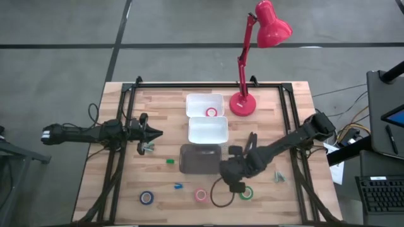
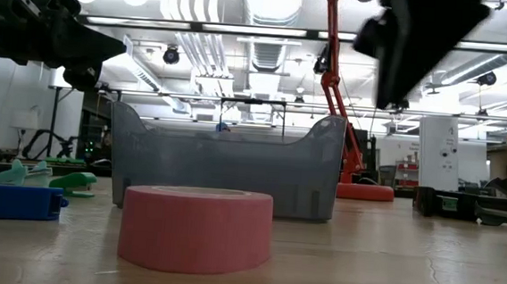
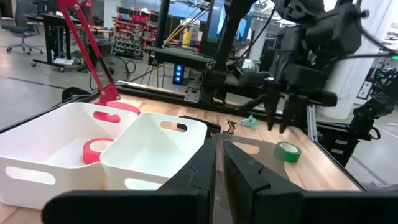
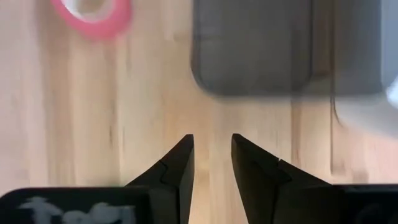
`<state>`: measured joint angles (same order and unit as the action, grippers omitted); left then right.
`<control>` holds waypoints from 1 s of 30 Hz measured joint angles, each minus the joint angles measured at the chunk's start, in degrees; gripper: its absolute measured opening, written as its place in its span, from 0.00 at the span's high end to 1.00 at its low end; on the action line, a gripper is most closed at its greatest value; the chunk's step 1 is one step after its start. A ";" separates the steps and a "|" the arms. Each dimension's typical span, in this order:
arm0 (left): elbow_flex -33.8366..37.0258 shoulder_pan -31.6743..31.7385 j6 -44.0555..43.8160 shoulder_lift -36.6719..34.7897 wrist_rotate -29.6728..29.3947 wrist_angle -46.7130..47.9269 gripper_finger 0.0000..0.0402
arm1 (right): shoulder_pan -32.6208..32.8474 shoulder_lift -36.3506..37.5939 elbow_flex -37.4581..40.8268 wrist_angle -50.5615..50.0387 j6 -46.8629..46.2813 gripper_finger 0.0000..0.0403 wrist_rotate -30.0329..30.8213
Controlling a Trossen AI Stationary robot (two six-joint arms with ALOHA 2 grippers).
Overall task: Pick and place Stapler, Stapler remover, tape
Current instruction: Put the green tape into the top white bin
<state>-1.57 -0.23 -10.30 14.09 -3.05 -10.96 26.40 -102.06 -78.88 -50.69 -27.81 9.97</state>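
Observation:
Three tape rolls lie flat on the near table: blue (image 1: pixel 146 197), pink (image 1: pixel 201 195) (image 2: pixel 196 228) and green (image 1: pixel 246 192) (image 3: pixel 287 151). A red roll (image 1: pixel 211 112) (image 3: pixel 96 149) lies in the far white bin (image 1: pixel 196 99). My right gripper (image 1: pixel 235 184) (image 4: pixel 211 155) hangs open and empty above bare wood, between the pink and green rolls, near the grey bin (image 1: pixel 201 157). My left gripper (image 1: pixel 156 133) (image 3: pixel 219 163) hovers shut and empty at the table's left. The black stapler lies just beyond my right gripper. A small greenish tool (image 1: pixel 278 177) lies right of the right gripper.
A second white bin (image 1: pixel 218 132) sits between the far white bin and the grey one. A red desk lamp (image 1: pixel 242 104) stands at the far right. A black cable loop (image 1: pixel 221 200) hangs from my right arm; small blue (image 1: pixel 178 186) and green (image 1: pixel 169 161) pieces lie on the near table.

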 joint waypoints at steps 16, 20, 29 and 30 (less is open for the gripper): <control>-0.01 0.00 0.00 0.00 0.00 0.04 0.92 | 9.55 -0.02 5.37 -4.98 -17.33 0.71 -3.97; -0.01 -0.02 -0.01 0.00 0.00 0.04 0.92 | 11.45 -0.07 6.62 -4.09 -21.00 0.72 -4.47; -0.01 0.00 -0.01 0.00 0.00 0.07 0.92 | 12.10 -0.17 12.74 2.73 -26.59 0.63 -4.49; 0.00 0.00 -0.01 0.00 0.00 0.07 0.92 | 12.13 -0.19 13.46 4.53 -26.41 0.61 -4.81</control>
<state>-1.57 -0.23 -10.31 14.09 -3.05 -10.90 38.52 -102.25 -65.41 -46.16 -54.22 5.16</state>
